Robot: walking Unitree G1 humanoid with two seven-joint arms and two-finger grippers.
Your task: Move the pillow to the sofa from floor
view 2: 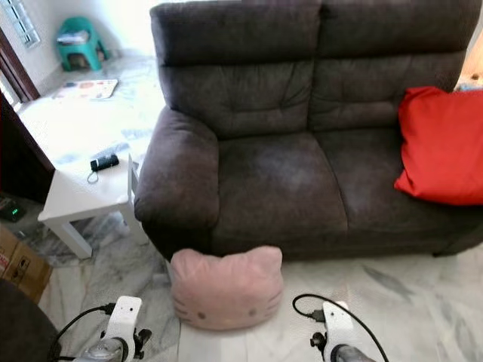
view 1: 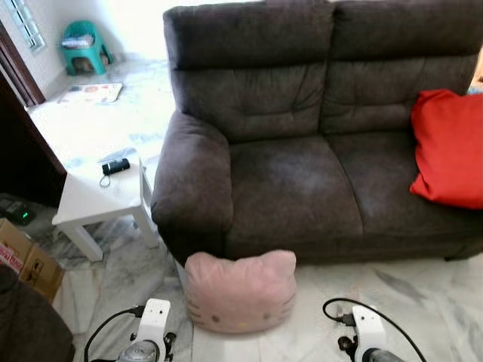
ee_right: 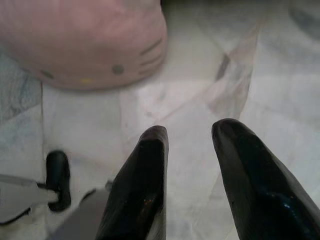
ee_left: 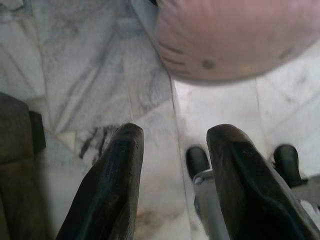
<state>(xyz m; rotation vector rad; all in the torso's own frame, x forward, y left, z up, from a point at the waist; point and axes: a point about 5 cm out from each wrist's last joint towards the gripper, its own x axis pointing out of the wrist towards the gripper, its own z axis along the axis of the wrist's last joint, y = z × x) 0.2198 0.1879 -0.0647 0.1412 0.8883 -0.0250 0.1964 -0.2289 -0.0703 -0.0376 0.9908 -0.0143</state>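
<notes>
Two-seat sofa [view 1: 302, 143]: dark brown-grey plush fabric, tufted back cushions, rounded padded arms, standing on the floor. Floor [view 1: 423, 302]: polished white marble tile with grey veining. Red cushion [view 1: 451, 147]: smooth square fabric, leaning upright at the sofa's right end. Pink pillow [view 1: 240, 290]: the task's thing, soft plush, rounded with two cat ears, stitched whiskers, dark oval eyes and a small yellow nose; it rests on the floor touching the sofa's front base below the left seat, between the two arms. Side table [view 1: 98, 200]: plain white, square-legged, just beside the sofa's left arm, bearing a small black device [view 1: 115, 166] with a cord. Cardboard box [view 1: 26, 260]: brown, red print along its edge, unreadable. Green plastic stool [view 1: 84, 45]: far corner. Left gripper [ee_left: 172, 150]: two smooth black fingers held moderately apart, empty, above tile near the pillow. Right gripper [ee_right: 190, 145]: black fingers likewise parted, empty, near the pillow.
</notes>
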